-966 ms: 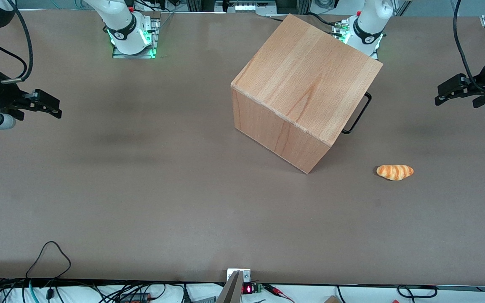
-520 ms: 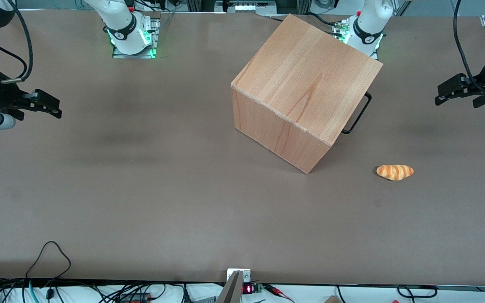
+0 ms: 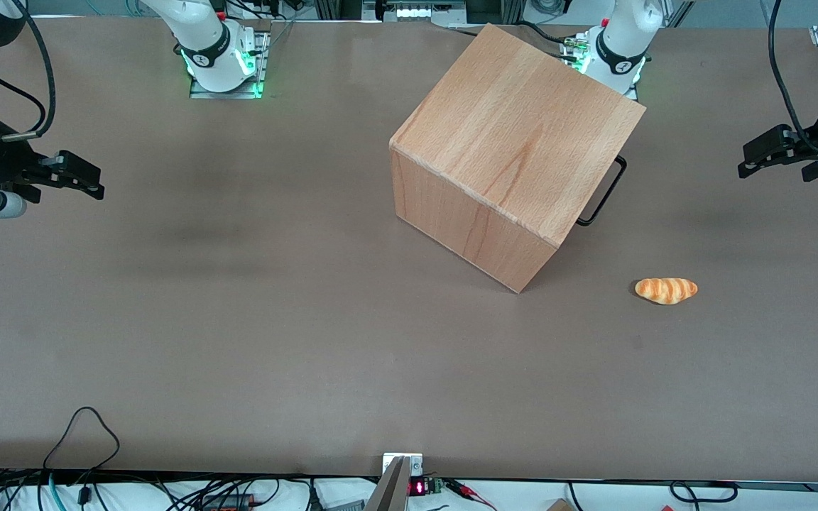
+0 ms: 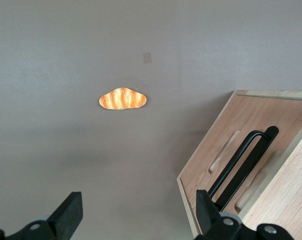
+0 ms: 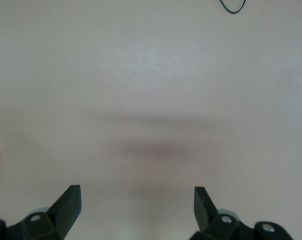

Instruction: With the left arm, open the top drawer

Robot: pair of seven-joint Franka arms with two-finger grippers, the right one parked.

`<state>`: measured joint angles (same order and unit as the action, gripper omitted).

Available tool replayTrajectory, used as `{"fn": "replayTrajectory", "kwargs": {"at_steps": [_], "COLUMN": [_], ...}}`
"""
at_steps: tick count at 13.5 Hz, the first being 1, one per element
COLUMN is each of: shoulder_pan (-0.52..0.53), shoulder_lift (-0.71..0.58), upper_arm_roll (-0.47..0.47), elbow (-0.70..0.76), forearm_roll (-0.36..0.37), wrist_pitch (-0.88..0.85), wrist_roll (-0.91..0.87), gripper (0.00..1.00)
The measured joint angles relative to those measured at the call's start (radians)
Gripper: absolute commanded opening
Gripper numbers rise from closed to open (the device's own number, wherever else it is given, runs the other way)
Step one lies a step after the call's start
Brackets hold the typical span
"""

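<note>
Cabinet (image 3: 512,152): one, set at an angle near mid-table, wide bare table (image 3: 238,319) around it. Top drawer (image 4: 226,160) shut, its single black handle (image 3: 604,193) facing the working arm's end. Bread roll (image 3: 666,290): one, nearer the front camera, apart from the cabinet. Gripper (image 3: 760,156), fingers spread wide, hangs above the table's edge, well apart from the handle.

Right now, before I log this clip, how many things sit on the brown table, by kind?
Cube-shaped beech-wood cabinet with black bar handle: 1
Orange striped bread roll: 1
Total: 2
The black two-finger left gripper hovers open toward the working arm's end, apart from both.
</note>
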<state>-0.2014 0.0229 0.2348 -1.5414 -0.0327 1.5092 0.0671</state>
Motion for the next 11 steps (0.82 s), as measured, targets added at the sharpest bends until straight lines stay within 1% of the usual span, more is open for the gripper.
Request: {"fn": "replayTrajectory", "kwargs": {"at_steps": [11], "shoulder_pan": [0.0], "shoulder_lift": [0.0], "upper_arm_roll": [0.008], "elbow": [0.0], "forearm_roll": [0.0], "wrist_pitch": [-0.027], "wrist_roll": [0.0], "gripper": [1.0]}}
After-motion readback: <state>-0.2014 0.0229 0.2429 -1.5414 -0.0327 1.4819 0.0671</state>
